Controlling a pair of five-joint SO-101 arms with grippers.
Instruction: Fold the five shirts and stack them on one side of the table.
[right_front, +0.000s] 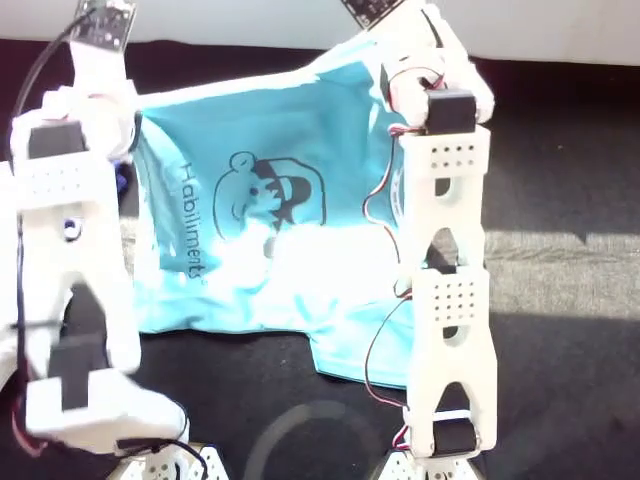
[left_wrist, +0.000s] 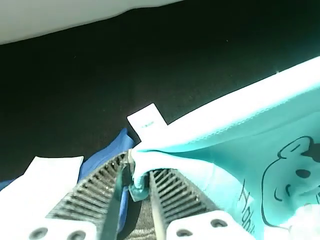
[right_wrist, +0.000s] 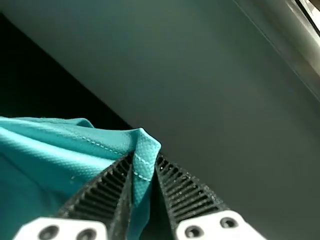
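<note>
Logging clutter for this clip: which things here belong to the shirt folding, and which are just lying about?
Job: teal shirt, pinched at one edge by the left gripper and at another by the right gripper.
Lying about: blue cloth beside the left gripper, perhaps another shirt, cannot tell.

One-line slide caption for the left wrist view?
Left gripper shut on an edge of the turquoise shirt, blue cloth and a white label beside it, against the dark table.

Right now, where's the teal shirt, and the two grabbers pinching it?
teal shirt (right_front: 250, 130): high view, plain cloth above the print.
left gripper (left_wrist: 137, 169): left wrist view, between its fingertips, on the pinched edge.
right gripper (right_wrist: 145, 159): right wrist view, between its fingertips, on the pinched edge.
</note>
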